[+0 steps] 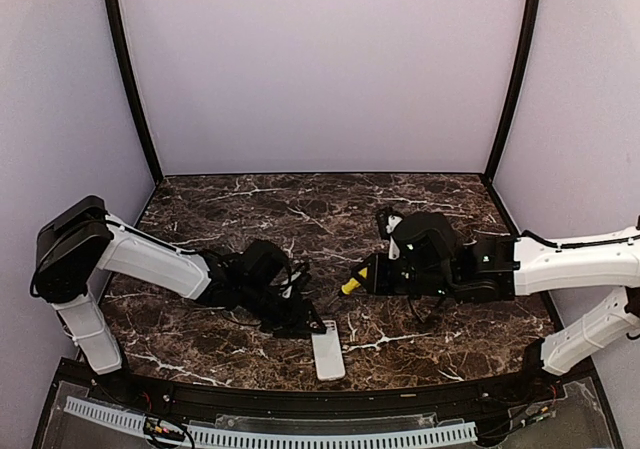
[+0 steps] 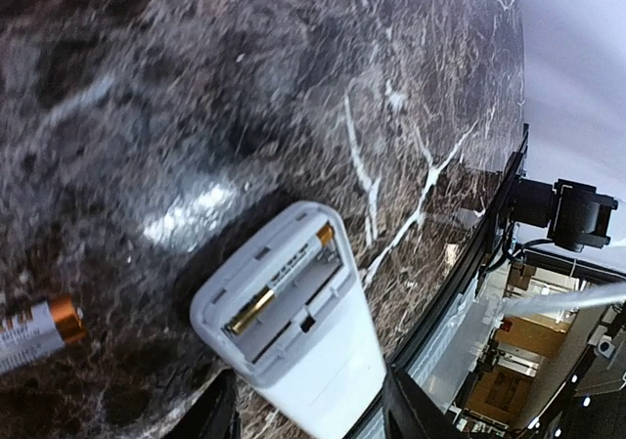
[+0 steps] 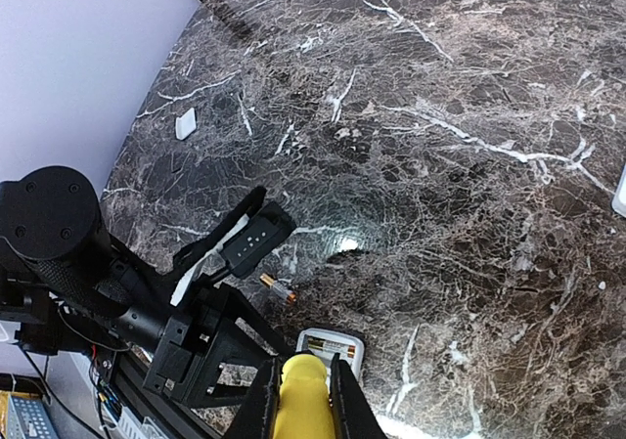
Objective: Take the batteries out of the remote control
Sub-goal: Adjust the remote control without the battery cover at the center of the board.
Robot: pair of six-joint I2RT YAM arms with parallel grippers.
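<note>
The white remote control [image 2: 323, 361] lies back-up on the marble table [image 2: 293, 87], near the front edge [image 1: 328, 354]. Its battery bay is uncovered, and one gold-ended battery [image 2: 279, 292] lies along the bay's far side; the other slot is bare. A second battery [image 2: 39, 329] lies loose on the table beside the remote [image 3: 278, 288]. My left gripper [image 2: 308, 410] straddles the remote's body, open, with a sliver of table between one finger [image 2: 213, 415] and the casing. My right gripper [image 3: 301, 380] hovers well above the table, behind and to the right of the remote, shut on the yellow-handled screwdriver [image 3: 301, 405].
A small flat white cover [image 3: 185, 123] lies far back near the left wall. Another white piece [image 3: 620, 190] shows at the right edge of the right wrist view. The table's front rail [image 1: 330, 399] runs just beyond the remote's near end.
</note>
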